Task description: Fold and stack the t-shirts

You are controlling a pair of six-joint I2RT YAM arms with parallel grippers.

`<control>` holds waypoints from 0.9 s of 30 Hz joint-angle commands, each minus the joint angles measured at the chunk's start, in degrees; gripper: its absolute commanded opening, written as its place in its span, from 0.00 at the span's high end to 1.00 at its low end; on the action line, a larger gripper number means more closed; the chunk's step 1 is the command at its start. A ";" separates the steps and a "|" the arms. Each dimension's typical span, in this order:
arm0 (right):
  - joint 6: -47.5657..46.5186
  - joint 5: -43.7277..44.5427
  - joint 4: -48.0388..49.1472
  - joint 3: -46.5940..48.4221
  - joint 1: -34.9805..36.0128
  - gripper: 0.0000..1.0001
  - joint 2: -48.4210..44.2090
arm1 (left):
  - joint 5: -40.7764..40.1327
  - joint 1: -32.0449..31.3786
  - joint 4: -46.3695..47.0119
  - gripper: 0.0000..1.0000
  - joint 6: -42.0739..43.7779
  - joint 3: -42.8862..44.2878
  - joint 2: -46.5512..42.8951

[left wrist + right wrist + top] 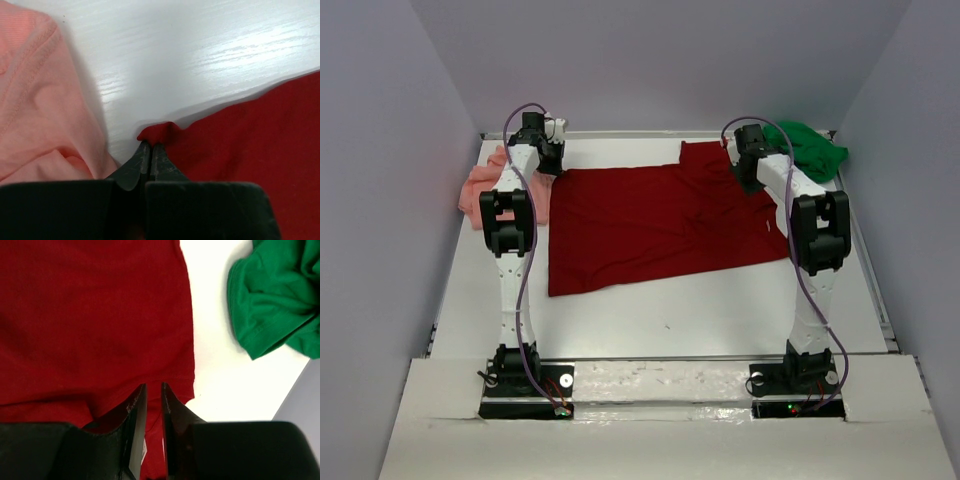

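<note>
The dark red t-shirt [660, 225] lies spread flat in the middle of the white table. My left gripper [150, 146] is at its far left corner with the jaws pressed together on a bunched bit of red hem [161, 131]. At the shirt's far right, near the sleeve, my right gripper [152, 390] has its jaws narrowly apart with nothing held between them. The salmon pink t-shirt [485, 190] lies crumpled just left of the left gripper. Crumpled at the back right corner is the bright green t-shirt [812, 150].
Grey walls close in the table [720, 310] at the left, back and right. The pink cloth [40, 100] fills the left of the left wrist view. The green cloth [272, 300] lies to the right of the right gripper, with bare white table between.
</note>
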 commanded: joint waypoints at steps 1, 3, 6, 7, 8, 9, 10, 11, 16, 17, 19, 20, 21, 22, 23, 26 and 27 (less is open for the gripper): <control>1.32 -2.02 0.38 6.24 -0.07 0.75 1.63 | -2.65 -0.42 -0.43 1.00 0.83 -3.30 -1.45; 1.58 -2.55 0.47 9.06 -0.07 0.70 3.73 | -3.17 -0.42 0.45 1.00 0.65 -4.36 -2.68; 1.59 -2.73 0.12 16.00 -0.07 0.56 7.33 | -3.09 -0.34 0.45 1.00 0.74 -5.42 -3.65; 1.24 -3.08 -0.49 17.84 -0.07 0.52 8.30 | -3.09 -0.42 0.36 1.00 0.83 -5.77 -3.91; 1.23 -3.52 -0.76 21.26 -0.07 0.38 9.27 | -3.09 -0.34 0.36 1.00 1.00 -6.03 -4.44; 1.06 -3.70 -0.67 22.68 -0.07 0.33 10.93 | -3.18 -0.34 0.36 1.00 1.09 -6.56 -4.79; 0.71 -3.96 -0.67 24.00 -0.07 0.29 11.91 | -3.26 -0.42 0.36 1.00 1.18 -6.73 -5.14; 0.53 -4.05 -0.67 26.45 -0.07 0.26 12.79 | -3.44 -0.34 0.36 1.00 1.18 -7.00 -5.67; -0.96 -3.61 0.29 31.13 -0.07 0.30 16.92 | -3.53 -0.34 0.01 1.00 1.27 -7.88 -7.16; -1.05 -3.09 1.43 31.40 -0.07 0.34 17.97 | -3.53 -0.34 -0.08 1.00 1.27 -8.05 -7.60; -0.70 -2.99 2.84 32.01 -0.60 0.38 18.77 | -3.44 -0.42 -0.34 1.00 1.27 -8.58 -8.39; -0.09 -3.34 3.28 32.27 -1.21 0.41 19.38 | -3.53 -0.34 -0.43 1.00 1.18 -9.28 -8.75; 0.09 -3.52 3.46 32.36 -1.21 0.42 19.73 | -3.53 -0.34 -0.34 1.00 1.09 -9.72 -9.10; 0.18 -3.87 3.72 32.45 -1.21 0.43 20.00 | -3.53 -0.34 -0.25 1.00 1.09 -10.16 -9.80; 0.18 -4.05 3.81 32.45 -1.21 0.44 20.18 | -4.22 -0.34 -0.16 1.00 1.09 -10.51 -10.15; 0.27 -4.75 4.51 32.45 -1.74 0.49 21.14 | -4.58 -0.34 0.01 1.00 1.09 -12.01 -11.29; 0.35 -5.01 4.78 32.54 -1.74 0.49 21.49 | -4.58 -1.73 0.10 1.00 1.09 -12.53 -11.65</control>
